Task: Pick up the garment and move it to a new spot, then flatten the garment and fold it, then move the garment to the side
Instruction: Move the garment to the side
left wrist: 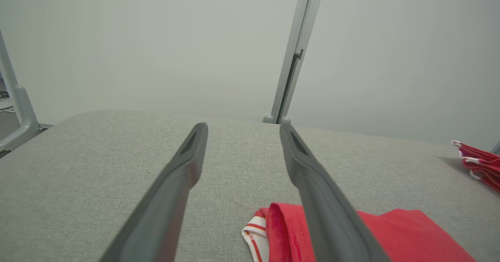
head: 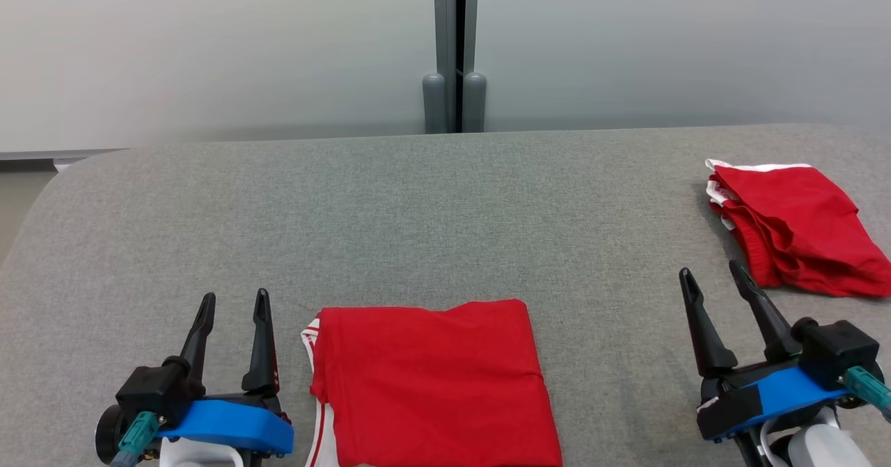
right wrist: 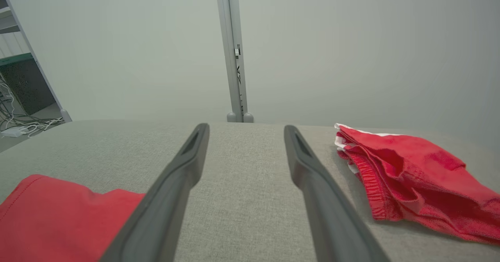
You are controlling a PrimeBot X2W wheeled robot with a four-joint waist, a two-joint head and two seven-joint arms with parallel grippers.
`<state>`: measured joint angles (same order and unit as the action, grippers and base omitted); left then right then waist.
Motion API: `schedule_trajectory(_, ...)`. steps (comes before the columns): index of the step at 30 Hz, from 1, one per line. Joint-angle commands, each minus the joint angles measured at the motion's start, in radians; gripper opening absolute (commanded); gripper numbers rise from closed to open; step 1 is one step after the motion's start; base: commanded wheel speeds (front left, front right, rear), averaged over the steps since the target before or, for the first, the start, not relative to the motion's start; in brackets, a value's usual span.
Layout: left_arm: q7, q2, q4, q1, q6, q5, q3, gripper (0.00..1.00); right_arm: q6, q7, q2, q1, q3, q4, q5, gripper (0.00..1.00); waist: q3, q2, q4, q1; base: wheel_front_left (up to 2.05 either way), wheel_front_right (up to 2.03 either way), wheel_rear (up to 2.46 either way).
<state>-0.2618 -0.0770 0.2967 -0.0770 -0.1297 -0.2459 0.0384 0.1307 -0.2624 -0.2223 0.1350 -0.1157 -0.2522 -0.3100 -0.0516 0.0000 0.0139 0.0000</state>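
Left gripper (head: 234,296) and right gripper (head: 710,269) flanked the folded garment (head: 431,383), jaws wide and empty; your move aside likely called for pinching every layer so the fold held.

Left pincer (head: 234,296) and right pincer (head: 710,269), each two long tapered black fingers (head: 262,342), blue wrist bracket (head: 223,425), teal cable connector (head: 139,433), white forearm shell (head: 825,447)

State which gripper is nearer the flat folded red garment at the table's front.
Left. The left gripper sits just beside the left edge of the folded garment; the right gripper stands farther off its right side, near the other red garment.
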Motion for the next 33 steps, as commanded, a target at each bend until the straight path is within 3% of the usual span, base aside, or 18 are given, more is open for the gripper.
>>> schedule_trajectory(1,-0.004,-0.005,0.001,-0.012,-0.001,0.003,-0.002,1.0,0.0,-0.003,0.001,0.003,-0.003,-0.003,0.006,1.0,-0.001,0.0,0.003,0.0,0.0,0.0,0.0)
schedule_trajectory(4,-0.004,-0.004,0.0,-0.01,-0.001,0.004,-0.004,1.0,0.0,0.009,0.014,0.001,-0.066,-0.059,-0.052,1.0,-0.001,0.0,0.012,0.0,0.0,0.0,0.0)
schedule_trajectory(7,-0.004,-0.004,0.004,-0.011,-0.001,0.005,-0.004,1.0,0.0,0.091,0.007,0.054,-0.193,-0.134,-0.172,1.0,-0.002,0.0,0.021,0.0,0.0,0.0,0.0)
schedule_trajectory(16,-0.004,-0.014,0.017,-0.02,-0.001,0.003,0.011,1.0,0.0,0.358,-0.019,0.216,-0.383,-0.268,-0.384,1.0,-0.004,0.0,0.048,0.0,0.0,0.0,0.0)
schedule_trajectory(29,-0.004,-0.016,0.028,-0.023,-0.001,-0.003,0.016,1.0,0.0,0.6,0.077,0.36,-0.372,-0.593,-0.502,1.0,0.005,0.0,0.104,0.0,0.0,0.0,0.0)
schedule_trajectory(33,-0.004,-0.016,0.029,-0.023,-0.001,-0.004,0.014,1.0,0.0,0.664,0.111,0.366,-0.389,-0.633,-0.536,1.0,0.001,0.0,0.11,0.0,0.0,0.0,0.0)
